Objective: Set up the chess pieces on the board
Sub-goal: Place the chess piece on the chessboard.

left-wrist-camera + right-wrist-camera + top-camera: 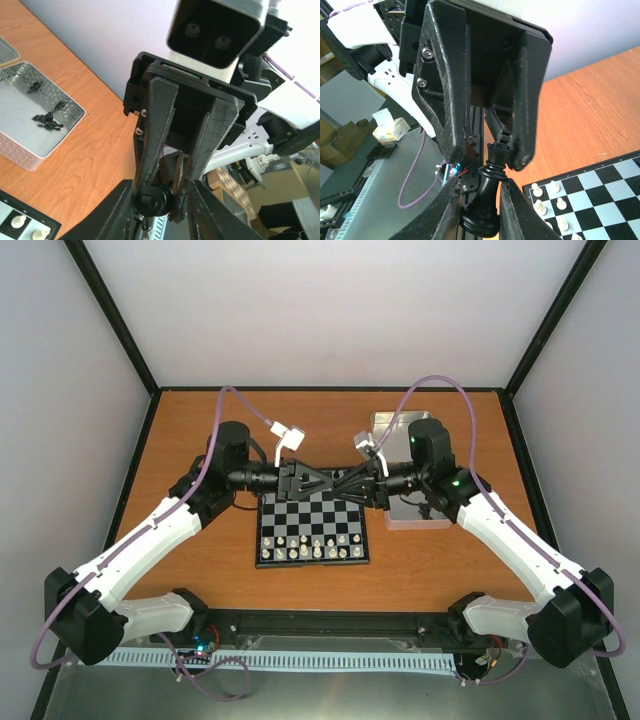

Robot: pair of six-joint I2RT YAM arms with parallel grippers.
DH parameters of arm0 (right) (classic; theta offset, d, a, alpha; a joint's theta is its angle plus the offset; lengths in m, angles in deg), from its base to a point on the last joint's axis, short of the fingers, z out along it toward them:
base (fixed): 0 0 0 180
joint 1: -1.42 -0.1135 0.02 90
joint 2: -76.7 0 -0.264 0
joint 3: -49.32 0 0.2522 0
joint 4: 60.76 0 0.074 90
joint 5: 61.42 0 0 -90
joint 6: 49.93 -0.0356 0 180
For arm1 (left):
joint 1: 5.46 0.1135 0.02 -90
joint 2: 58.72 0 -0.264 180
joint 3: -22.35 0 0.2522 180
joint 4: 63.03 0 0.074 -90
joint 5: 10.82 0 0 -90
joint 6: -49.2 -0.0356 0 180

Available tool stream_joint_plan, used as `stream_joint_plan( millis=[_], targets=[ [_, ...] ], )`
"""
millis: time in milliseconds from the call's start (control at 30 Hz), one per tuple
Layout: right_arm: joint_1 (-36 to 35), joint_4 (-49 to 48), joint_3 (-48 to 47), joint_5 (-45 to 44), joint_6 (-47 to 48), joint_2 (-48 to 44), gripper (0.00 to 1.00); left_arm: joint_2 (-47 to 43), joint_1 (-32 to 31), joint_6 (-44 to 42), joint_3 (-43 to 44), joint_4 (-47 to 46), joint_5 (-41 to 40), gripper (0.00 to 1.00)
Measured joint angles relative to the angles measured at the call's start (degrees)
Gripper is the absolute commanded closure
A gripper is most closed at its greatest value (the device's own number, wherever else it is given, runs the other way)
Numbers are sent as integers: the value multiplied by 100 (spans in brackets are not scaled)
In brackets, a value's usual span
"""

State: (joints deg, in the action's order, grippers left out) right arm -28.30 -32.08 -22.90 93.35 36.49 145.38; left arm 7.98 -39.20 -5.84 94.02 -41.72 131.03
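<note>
Right gripper (480,187): closed on the wide foot of a black piece (487,197), in the air over the far edge of the board (300,512).
Left gripper (161,192): meets the other tip to tip over the board's far edge. It is partly open, with fingers on either side of the piece's head and a gap showing on one side.
Loose black pieces (47,120): a few lie in a metal tin (30,152) just beside the board's right side.
White pieces (312,546): standing on the board's two near rows.
Board: flat on the wooden table (180,440).
</note>
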Motion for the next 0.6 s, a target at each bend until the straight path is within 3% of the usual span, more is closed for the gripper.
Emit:
stream_joint_plan(
  millis=[200, 400, 500, 567, 600],
  targets=[
    [-17, 85, -15, 17, 96, 7, 87, 24, 0, -46, 0, 26, 103, 90],
    [-17, 232, -55, 20, 175, 24, 87, 111, 20, 15, 0, -33, 234, 95],
    [-17, 304, -66, 15, 208, 72, 68, 173, 37, 15, 0, -35, 280, 97],
    [-17, 369, -83, -11, 221, 101, 44, 192, 37, 2, 0, -28, 273, 97],
    [-17, 391, -87, -55, 216, 107, 38, 192, 37, -33, 0, -24, 238, 97]
  ],
)
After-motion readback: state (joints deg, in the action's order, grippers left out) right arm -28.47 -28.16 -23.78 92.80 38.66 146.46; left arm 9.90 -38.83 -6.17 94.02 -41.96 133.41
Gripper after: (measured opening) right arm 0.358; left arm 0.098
